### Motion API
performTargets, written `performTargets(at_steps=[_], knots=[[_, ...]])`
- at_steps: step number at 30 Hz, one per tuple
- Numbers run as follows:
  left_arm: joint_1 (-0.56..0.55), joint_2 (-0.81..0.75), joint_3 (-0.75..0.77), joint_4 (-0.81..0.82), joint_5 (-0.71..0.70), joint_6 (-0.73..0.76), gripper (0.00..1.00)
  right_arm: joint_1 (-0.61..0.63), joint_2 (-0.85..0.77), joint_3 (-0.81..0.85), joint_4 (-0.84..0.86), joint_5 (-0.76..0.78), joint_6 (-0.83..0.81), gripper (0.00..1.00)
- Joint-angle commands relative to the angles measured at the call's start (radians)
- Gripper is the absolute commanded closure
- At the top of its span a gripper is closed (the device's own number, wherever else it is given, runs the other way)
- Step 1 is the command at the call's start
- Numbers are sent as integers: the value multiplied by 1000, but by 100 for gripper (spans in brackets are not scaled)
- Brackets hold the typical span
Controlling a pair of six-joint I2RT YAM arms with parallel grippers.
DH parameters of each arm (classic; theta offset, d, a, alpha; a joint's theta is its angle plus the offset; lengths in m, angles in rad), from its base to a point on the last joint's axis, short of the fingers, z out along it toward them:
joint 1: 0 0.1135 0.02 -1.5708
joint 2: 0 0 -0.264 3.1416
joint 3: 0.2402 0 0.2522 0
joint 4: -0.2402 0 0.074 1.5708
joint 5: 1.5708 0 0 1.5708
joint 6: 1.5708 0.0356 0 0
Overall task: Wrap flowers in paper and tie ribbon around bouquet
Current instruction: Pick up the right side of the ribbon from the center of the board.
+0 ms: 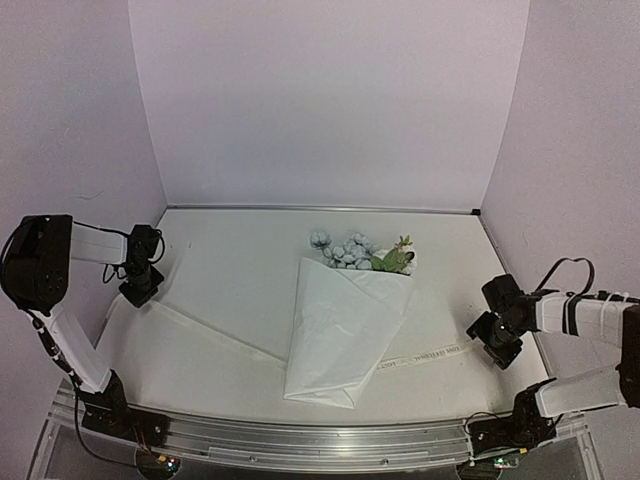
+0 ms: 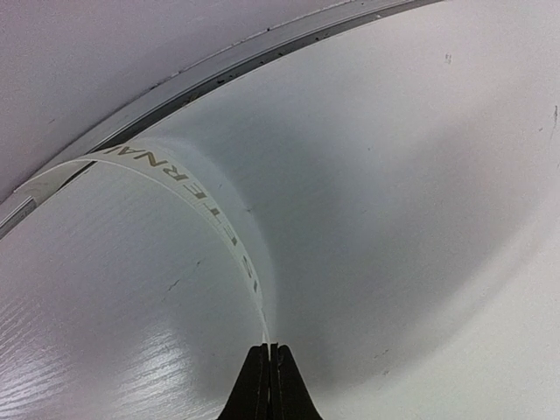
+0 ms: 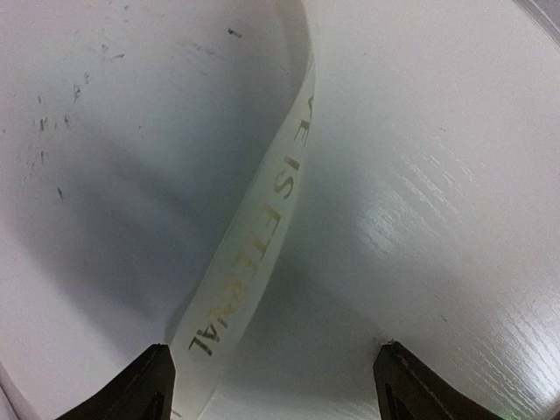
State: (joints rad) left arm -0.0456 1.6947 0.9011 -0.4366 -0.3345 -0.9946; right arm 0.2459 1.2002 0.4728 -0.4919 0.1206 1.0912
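Observation:
The bouquet lies mid-table: white paper (image 1: 340, 330) folded into a cone, with the flowers (image 1: 350, 250), pale blue blooms and green leaves, at its far wide end. The lettered cream ribbon (image 1: 215, 333) passes under the cone from the left side to the right side. My left gripper (image 1: 140, 290) is at the far left; in its wrist view the jaws (image 2: 269, 350) are shut on the ribbon (image 2: 201, 197), which arcs away above the table. My right gripper (image 1: 492, 340) is open over the ribbon's right end (image 3: 254, 245), which lies close to its left finger (image 3: 144, 385).
Lilac walls close the table at the back and both sides. An aluminium rail (image 1: 320, 440) runs along the near edge between the arm bases. The left arm's elbow stands high beside the left wall.

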Motion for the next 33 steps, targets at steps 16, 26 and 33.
performTargets(at_steps=[16,26,33], knots=[[13,6,123,50,25,57,100,-134,162,-43,235,9,29,81],[13,24,180,149,71,104,100,-200,199,70,233,-61,-38,100],[11,53,224,252,184,121,100,-262,218,155,213,-89,-76,100]])
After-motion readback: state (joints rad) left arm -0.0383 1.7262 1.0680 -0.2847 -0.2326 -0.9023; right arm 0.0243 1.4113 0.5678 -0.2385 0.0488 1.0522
